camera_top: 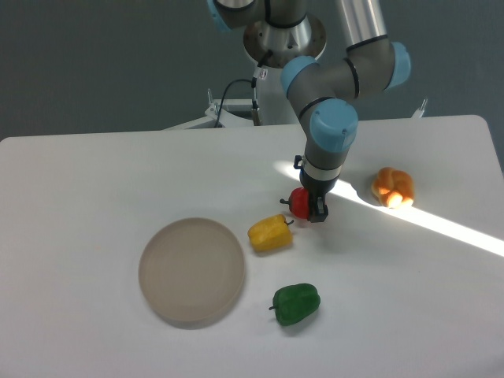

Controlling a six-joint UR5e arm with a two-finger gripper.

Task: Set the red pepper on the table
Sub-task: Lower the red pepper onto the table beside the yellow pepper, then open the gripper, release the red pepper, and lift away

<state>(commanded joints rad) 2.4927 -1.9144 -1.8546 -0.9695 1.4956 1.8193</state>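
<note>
Red pepper (298, 202) between closed fingers (316, 209)

On the tabletop (94, 173) we see a plate (192, 272) at front left. Right of it lies one pepper (270, 233), and another pepper (296, 303) sits nearer the front edge. Just behind and right of the first, a third, smaller pepper (299, 202) sits between the jaws of the gripper (309, 209). Well to the right lies a bread roll (393, 186).

obstacle: yellow pepper (270, 234) just left-below tool (310, 206) | right side: bread roll
</note>
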